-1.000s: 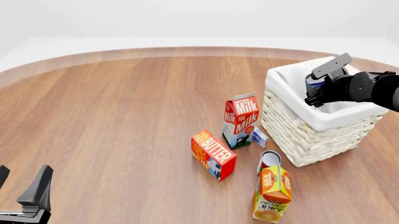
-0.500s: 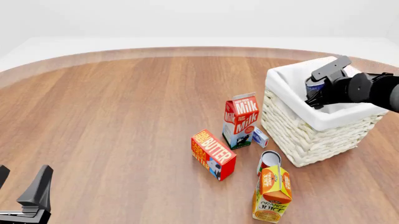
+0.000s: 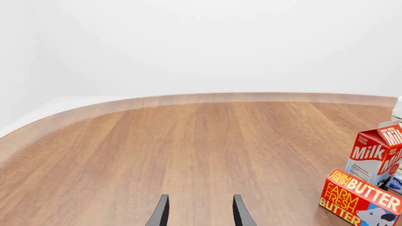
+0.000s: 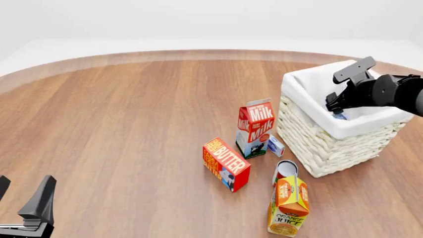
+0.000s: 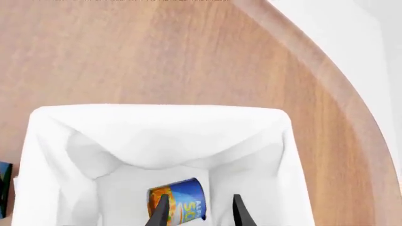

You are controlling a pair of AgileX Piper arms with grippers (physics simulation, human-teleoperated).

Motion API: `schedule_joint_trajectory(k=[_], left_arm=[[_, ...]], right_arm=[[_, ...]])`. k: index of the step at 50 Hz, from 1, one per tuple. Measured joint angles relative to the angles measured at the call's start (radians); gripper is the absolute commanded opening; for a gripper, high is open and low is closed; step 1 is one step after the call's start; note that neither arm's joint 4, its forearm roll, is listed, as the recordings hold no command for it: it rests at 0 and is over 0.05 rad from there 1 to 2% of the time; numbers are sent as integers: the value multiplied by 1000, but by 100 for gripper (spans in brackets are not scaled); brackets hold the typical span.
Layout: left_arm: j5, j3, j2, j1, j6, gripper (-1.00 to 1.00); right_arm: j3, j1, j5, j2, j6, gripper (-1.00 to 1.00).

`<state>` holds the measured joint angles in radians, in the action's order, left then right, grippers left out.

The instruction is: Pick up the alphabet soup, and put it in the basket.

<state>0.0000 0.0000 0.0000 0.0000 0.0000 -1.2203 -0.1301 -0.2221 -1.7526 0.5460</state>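
My right gripper hung over the basket with its fingers spread and gripping nothing, while the alphabet soup lay on its side on the lining just below them.

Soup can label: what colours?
Blue with yellow-orange; the soup can shows best in the right wrist view, lying in the basket.
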Motion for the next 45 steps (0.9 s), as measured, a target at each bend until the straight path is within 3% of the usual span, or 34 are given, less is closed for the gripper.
schedule_joint_trajectory(k=[45], left_arm=[[0, 0, 0, 0, 0, 100]], right_arm=[[130, -10, 68, 190, -45, 100]])
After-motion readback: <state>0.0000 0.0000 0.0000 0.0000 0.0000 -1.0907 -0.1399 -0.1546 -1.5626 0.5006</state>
